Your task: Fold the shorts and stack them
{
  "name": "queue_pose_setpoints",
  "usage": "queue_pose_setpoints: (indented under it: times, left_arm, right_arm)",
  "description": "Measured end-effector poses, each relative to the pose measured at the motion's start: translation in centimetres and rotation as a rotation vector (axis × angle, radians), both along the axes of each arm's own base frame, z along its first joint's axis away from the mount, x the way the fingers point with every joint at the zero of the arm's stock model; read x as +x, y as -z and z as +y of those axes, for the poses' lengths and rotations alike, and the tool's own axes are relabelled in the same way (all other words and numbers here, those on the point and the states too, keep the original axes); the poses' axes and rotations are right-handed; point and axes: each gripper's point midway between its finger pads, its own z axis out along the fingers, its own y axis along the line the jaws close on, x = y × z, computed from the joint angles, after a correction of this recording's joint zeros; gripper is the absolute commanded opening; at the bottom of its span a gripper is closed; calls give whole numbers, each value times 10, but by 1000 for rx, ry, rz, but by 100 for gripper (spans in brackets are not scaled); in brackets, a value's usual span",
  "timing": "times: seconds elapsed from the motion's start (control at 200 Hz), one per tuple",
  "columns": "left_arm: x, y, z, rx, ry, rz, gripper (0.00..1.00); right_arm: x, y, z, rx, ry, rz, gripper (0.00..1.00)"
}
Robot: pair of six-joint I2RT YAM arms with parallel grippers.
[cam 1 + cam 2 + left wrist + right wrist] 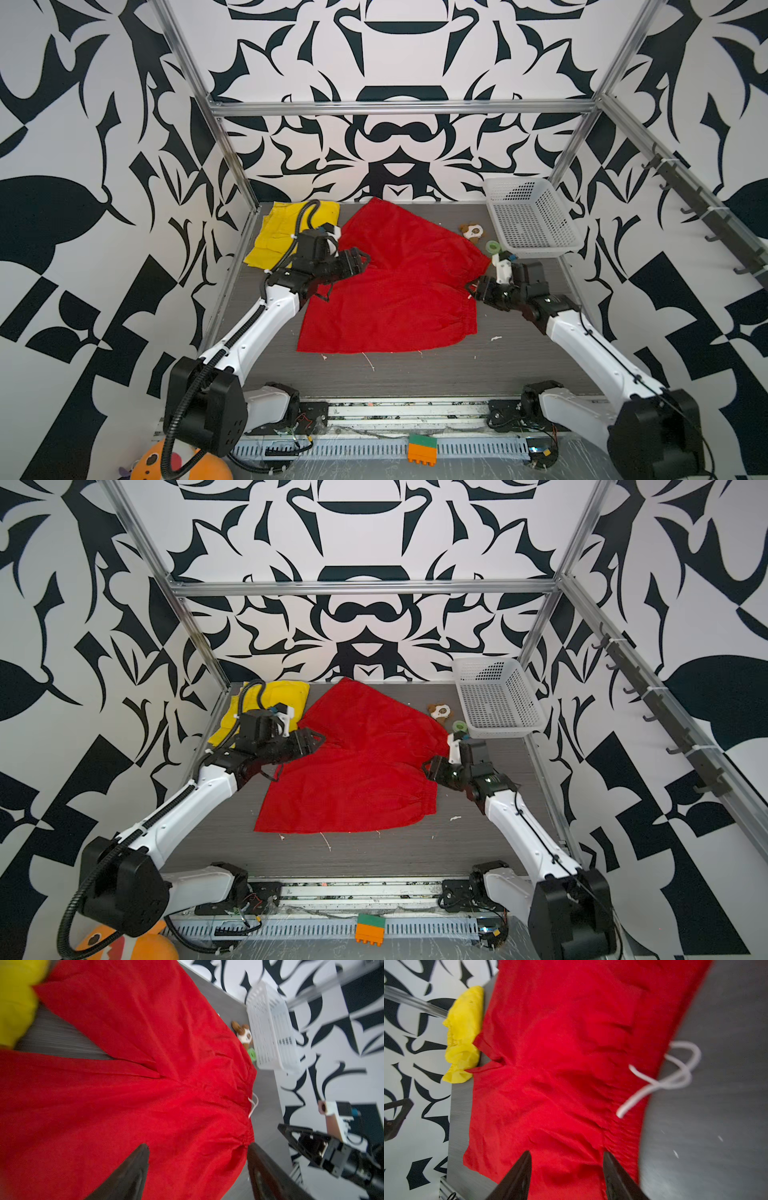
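The grey wood-grain tabletop (415, 374) in my patterned booth carries both garments. The thin red fabric shorts (399, 282) lie spread flat and unfolded, stretching ahead of both sets of jaws. The bright yellow fabric shorts (278, 237) sit off to the side of the left gripper (198, 1147), probably parked as the stack's base. Its jaws stand apart, empty, at the leg end. The right gripper (566, 1153) is likewise spread and empty over the waistband (white drawstring (675, 1080) just beside). I judge we're lined up to pinch opposite ends for a fold.

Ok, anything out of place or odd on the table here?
A small plush toy and a green ring sit beside the basket, strays among laundry. White scraps litter the table near the red shorts.
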Motion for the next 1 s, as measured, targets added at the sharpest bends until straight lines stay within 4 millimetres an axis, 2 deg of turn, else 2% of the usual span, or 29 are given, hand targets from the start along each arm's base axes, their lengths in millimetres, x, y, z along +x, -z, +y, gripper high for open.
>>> queue_pose_setpoints:
  times: [0.125,0.29,0.5,0.61,0.75,1.0]
  left_arm:
    - [-39,25,-57,89,269,-33,72]
    - [-82,59,-127,194,617,-101,70]
    - [-109,71,-218,237,966,-277,72]
    - [-118,82,-253,253,1084,-343,73]
    - [-128,109,-275,288,1186,-362,74]
    - [-132,162,-273,430,1258,-365,75]
  right_arm:
    - [-26,32,-29,85,119,104,59]
    - [-28,38,-45,235,209,128,59]
    - [-22,40,-58,356,257,148,59]
    - [-21,40,-63,379,274,151,59]
    - [-22,39,-63,388,267,148,60]
    - [-30,47,-60,384,260,173,61]
